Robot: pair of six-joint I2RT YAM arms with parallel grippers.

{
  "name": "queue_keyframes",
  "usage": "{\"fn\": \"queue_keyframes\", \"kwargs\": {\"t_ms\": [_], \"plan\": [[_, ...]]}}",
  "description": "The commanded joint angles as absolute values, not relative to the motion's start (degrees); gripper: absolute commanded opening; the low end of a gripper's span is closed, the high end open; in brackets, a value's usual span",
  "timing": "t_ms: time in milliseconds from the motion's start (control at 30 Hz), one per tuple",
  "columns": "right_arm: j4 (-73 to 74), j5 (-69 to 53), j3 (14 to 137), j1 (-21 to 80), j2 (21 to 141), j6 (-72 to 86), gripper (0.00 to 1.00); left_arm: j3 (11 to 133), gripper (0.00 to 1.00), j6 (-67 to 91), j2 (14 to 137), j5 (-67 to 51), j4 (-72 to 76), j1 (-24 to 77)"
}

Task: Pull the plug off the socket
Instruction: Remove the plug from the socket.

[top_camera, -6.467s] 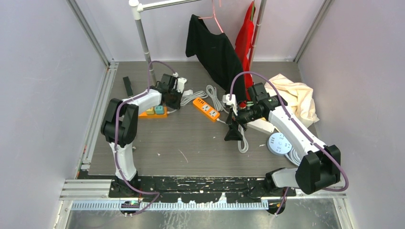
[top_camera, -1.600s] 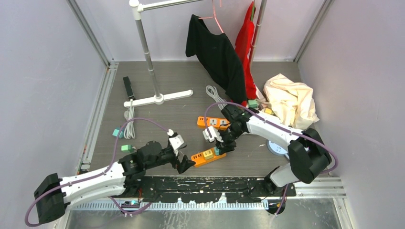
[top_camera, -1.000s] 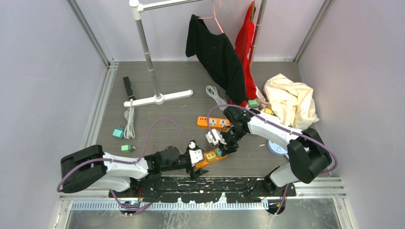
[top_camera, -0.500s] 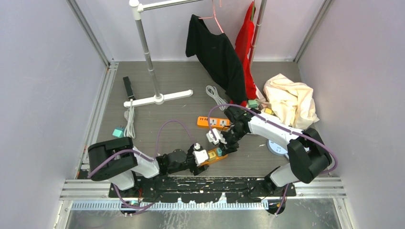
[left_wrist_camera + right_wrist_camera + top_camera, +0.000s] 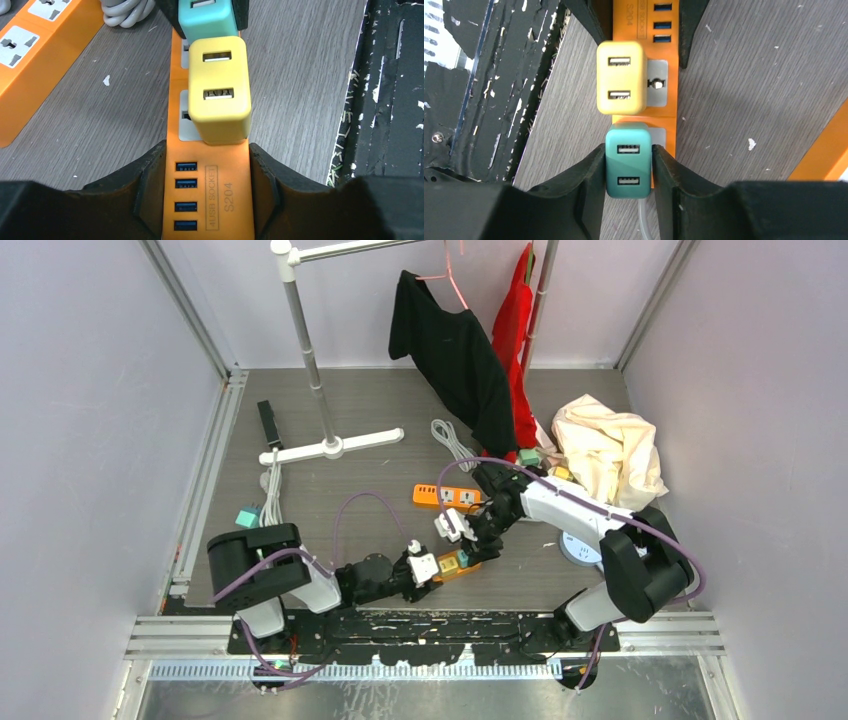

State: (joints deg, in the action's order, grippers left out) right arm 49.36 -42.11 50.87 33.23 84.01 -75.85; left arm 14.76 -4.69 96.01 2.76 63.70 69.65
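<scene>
An orange socket strip (image 5: 452,566) lies near the table's front edge with a yellow plug (image 5: 219,90) and a teal plug (image 5: 628,162) seated in it. My left gripper (image 5: 206,152) is shut on the strip's USB end (image 5: 207,200), a finger pressed against each long side. From the opposite end, my right gripper (image 5: 628,150) is shut on the teal plug, which still sits against the strip (image 5: 664,112). The yellow plug (image 5: 621,77) stands between the two grippers. In the top view the left gripper (image 5: 432,570) and right gripper (image 5: 468,552) nearly meet over the strip.
A second orange strip (image 5: 447,497) lies just behind. A white round socket (image 5: 580,548) and a cream cloth (image 5: 608,450) are at the right. The clothes rack base (image 5: 330,447) stands behind, loose green plugs (image 5: 246,518) lie left, and the black base rail (image 5: 420,625) runs close in front.
My left arm swung in from the left to the strip's near end and its jaws closed onto the strip. The right gripper closed onto the teal plug.
</scene>
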Motion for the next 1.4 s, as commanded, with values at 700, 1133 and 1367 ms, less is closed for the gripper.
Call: {"fn": "queue_keyframes", "kwargs": {"t_ms": [700, 1133, 1367], "plan": [[60.85, -50.26, 55.66, 24.4, 80.81, -84.26, 0.07, 14.96, 0.0, -3.78, 103.75, 4.64, 77.12, 69.25], [53.26, -51.67, 54.26, 32.96, 81.86, -76.53, 0.01, 16.6, 0.0, -2.84, 104.42, 2.29, 74.46, 68.32], [53.24, -48.56, 54.3, 32.2, 81.24, -76.86, 0.01, 17.25, 0.0, -2.26, 104.68, 1.16, 73.3, 67.62]]}}
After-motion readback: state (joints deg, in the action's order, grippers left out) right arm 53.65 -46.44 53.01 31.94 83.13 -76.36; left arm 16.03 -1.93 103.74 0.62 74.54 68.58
